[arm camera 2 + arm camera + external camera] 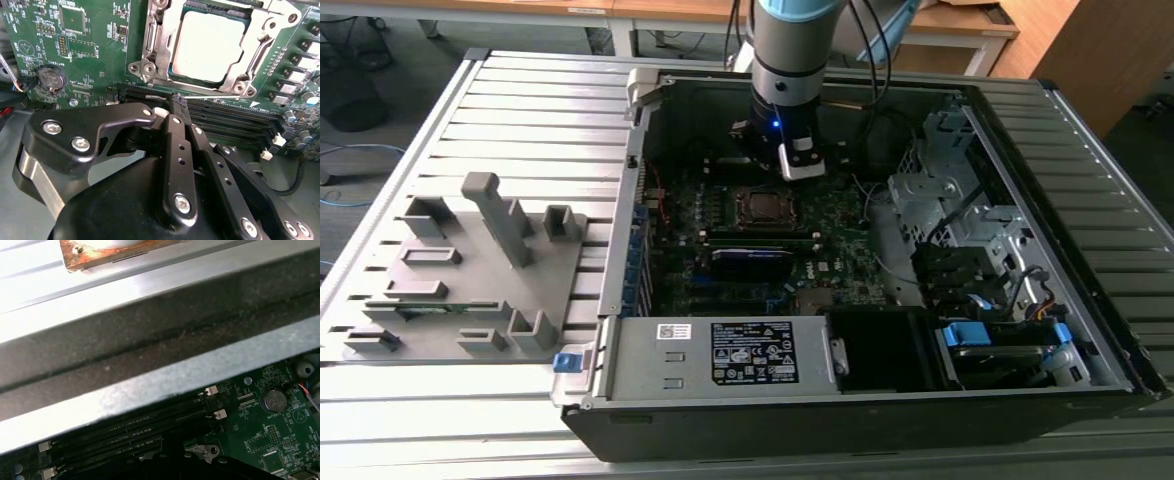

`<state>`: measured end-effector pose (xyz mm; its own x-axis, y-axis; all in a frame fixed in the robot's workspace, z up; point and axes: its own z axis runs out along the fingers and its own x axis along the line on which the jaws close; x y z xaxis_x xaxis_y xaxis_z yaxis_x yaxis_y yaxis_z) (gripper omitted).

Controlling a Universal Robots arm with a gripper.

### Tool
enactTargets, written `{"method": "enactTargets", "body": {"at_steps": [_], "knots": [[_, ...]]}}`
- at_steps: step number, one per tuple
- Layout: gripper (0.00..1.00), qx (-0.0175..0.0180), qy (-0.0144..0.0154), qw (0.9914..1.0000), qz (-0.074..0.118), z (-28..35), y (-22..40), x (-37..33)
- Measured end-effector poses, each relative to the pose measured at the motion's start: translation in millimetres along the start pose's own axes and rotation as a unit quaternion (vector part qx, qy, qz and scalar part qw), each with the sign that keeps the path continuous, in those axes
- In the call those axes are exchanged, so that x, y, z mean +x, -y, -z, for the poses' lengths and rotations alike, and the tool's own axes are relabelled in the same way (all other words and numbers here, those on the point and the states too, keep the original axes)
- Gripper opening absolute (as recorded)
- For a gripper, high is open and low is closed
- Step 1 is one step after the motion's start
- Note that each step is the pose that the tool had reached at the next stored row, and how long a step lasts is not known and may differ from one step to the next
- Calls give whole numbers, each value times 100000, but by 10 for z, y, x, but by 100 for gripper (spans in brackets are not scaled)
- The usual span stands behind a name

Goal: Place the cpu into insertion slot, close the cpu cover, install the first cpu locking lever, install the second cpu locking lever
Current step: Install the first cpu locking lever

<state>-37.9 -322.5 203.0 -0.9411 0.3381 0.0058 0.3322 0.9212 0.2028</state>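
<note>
Pincer [179, 102]: fingers drawn together, tips low just beside the insertion slot [220, 5], at the end of the locking lever [215, 94]; hold on it not certain.
Locking lever: thin wire along the insertion slot's edge, lying low, probably there to pin the cover.
Cpu [207, 47]: seated flat within the insertion slot, grey top up.
Cpu cover [162, 40]: down around the cpu, apparently to clamp it.
Grey box [640, 355]: well apart from the insertion slot; white label [754, 352] on top, print left unread.
</note>
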Motion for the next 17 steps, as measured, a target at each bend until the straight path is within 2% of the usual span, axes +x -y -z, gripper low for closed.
{"method": "enactTargets", "body": {"at_steps": [5, 12, 17], "knots": [[11, 137, 369, 99991, -1259, -18, -21, 9], [11, 1143, 1239, 99946, -2824, -35, -50, 20], [11, 1201, 1380, 99927, -3352, -40, -61, 24]]}}
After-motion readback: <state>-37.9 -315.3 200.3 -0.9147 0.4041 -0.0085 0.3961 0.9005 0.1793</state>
